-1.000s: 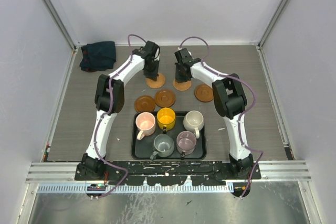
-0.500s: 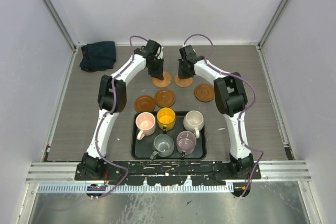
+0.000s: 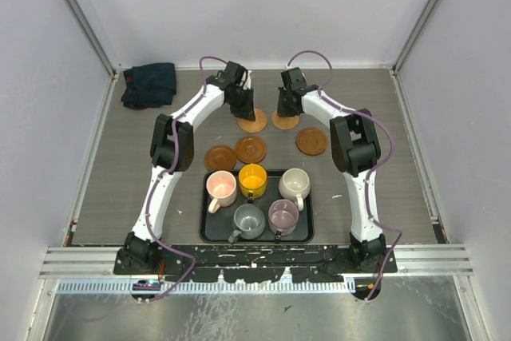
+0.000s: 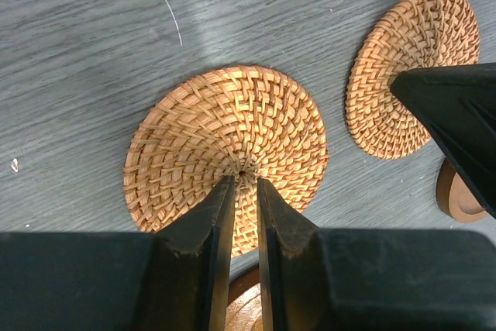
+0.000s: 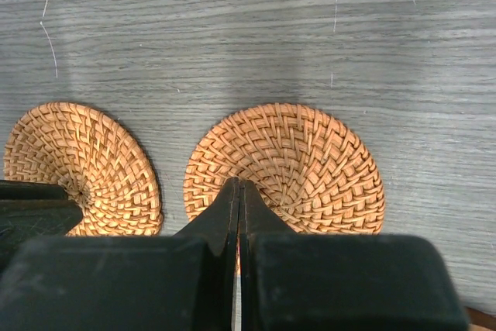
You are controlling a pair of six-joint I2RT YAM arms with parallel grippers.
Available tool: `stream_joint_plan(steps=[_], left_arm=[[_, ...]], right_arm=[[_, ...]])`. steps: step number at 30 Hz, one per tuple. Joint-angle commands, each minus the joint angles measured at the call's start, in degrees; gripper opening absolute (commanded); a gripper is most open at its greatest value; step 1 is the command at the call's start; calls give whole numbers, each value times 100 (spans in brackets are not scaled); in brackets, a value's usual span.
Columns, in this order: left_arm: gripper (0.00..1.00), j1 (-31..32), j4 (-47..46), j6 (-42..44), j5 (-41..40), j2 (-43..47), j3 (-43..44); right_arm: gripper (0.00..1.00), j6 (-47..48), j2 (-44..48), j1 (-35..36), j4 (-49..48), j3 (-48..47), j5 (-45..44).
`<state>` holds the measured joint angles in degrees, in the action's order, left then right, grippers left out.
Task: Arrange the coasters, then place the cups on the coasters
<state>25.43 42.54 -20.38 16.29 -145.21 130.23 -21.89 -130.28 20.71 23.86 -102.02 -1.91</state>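
Two woven coasters [image 3: 254, 121] lie side by side at the far middle of the surface. Your left jaws, parted a crack, and your right jaws, closed, each touch one and grip nothing. Three darker coasters [image 3: 251, 148] need arranging. All five cups [image 3: 252, 179] sit in the tray [image 3: 306, 227].
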Motion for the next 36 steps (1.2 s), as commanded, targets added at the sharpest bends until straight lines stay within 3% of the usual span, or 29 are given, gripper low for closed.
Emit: stream_joint_plan(steps=[1, 9, 36], left_arm=[[21, 60, -24, -40, -287, -69, -269], [21, 19, -202, -184, -642, 201, -706], [23, -214, -259, -177, -811, 393, -959]], right_arm=[[1, 87, 180, 69, -74, 339, 168], [1, 167, 222, 292, -108, 433, 58], [1, 245, -20, 304, -75, -48, -298]])
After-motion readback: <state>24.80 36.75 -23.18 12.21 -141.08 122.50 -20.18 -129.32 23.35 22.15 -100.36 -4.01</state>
